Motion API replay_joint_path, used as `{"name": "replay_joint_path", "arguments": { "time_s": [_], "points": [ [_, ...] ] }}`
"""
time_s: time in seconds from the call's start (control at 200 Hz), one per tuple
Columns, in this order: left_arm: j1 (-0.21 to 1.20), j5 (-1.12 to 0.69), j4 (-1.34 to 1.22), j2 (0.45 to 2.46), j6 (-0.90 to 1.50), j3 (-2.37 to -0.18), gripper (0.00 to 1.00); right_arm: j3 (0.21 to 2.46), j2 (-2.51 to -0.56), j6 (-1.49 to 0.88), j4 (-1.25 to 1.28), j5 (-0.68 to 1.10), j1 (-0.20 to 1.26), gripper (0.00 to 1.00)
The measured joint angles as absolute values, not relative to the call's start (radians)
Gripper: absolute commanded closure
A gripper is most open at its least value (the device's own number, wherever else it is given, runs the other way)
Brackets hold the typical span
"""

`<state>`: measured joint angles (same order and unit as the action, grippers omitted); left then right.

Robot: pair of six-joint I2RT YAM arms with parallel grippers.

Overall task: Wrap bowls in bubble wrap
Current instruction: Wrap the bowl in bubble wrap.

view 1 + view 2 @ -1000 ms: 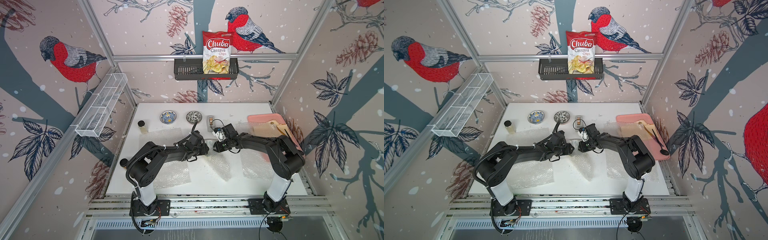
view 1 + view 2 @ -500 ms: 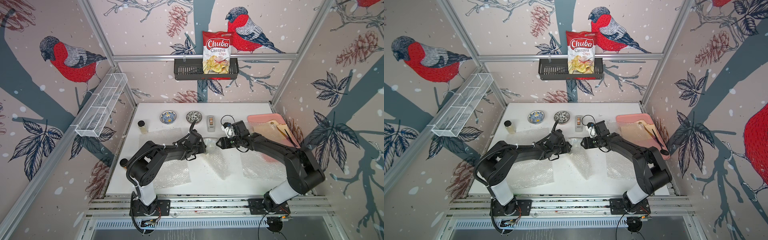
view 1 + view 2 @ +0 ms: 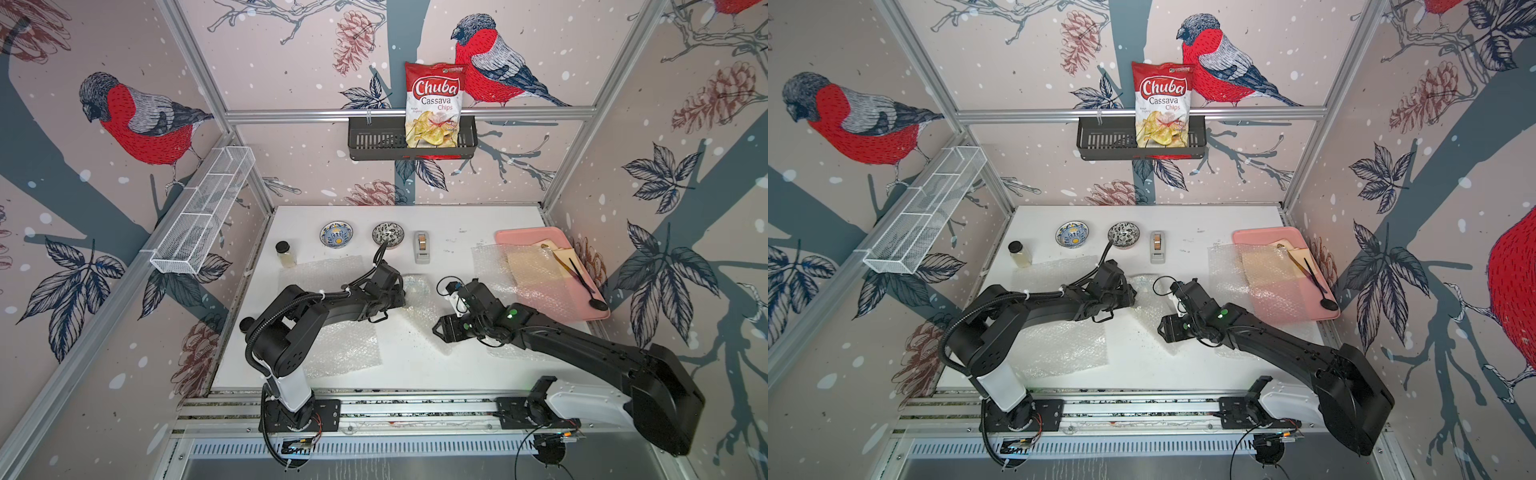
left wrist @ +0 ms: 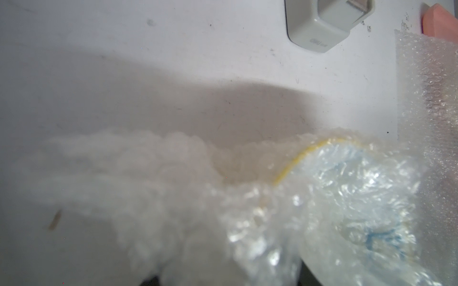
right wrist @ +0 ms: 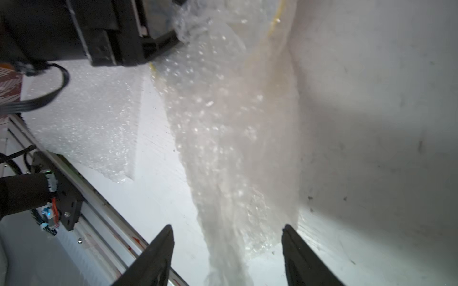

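Right gripper just sprang wide, empty, now straddling loose tail of bubble wrap. Left gripper half-closed, pinning wrap over yellow-rimmed bowl between its jaws. Probably regrasping for next fold.

Black arms, white bases, cables

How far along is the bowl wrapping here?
Done: nothing fully wrapped. In hand: yellow-rimmed bowl partly under bubble wrap held by the left gripper; right gripper open at the sheet's loose tail. Remaining: blue-and-yellow bowl and black-and-white bowl, bare at the back.
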<state>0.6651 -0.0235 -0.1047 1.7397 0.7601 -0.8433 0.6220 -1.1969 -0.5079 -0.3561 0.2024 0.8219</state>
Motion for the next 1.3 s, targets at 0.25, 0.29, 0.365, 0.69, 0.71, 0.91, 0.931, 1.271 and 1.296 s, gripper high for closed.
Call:
{"name": "replay_joint_path", "arguments": {
  "time_s": [0.25,0.29,0.365,0.69,0.71,0.91,0.931,1.271,1.296],
  "points": [
    [0.664,-0.024,-0.109,1.747,0.758,-0.846,0.51,0.561,-1.242,-0.574,-0.313,0.185,0.85,0.77],
    [0.664,-0.024,-0.113,1.747,0.758,-0.846,0.51,0.558,-1.245,-0.576,-0.302,0.185,0.85,0.8],
    [0.664,-0.024,-0.118,1.749,0.758,-0.845,0.51,0.556,-1.246,-0.576,-0.294,0.185,0.85,0.85],
    [0.688,0.009,-0.135,1.766,0.728,-0.855,0.51,0.654,-1.201,-0.532,-0.315,0.136,0.831,0.95],
    [0.69,0.013,-0.131,1.766,0.724,-0.858,0.51,0.664,-1.2,-0.523,-0.315,0.129,0.828,0.95],
    [0.71,0.035,-0.122,1.78,0.696,-0.875,0.51,0.759,-1.222,-0.466,-0.298,0.086,0.779,1.0],
    [0.712,0.035,-0.123,1.782,0.69,-0.876,0.51,0.771,-1.228,-0.459,-0.294,0.083,0.773,1.0],
    [0.728,0.017,-0.146,1.796,0.643,-0.888,0.51,0.918,-1.377,-0.337,-0.219,0.087,0.725,1.0],
    [0.731,0.017,-0.146,1.797,0.638,-0.889,0.51,0.926,-1.389,-0.333,-0.214,0.089,0.721,1.0]
  ]
}}
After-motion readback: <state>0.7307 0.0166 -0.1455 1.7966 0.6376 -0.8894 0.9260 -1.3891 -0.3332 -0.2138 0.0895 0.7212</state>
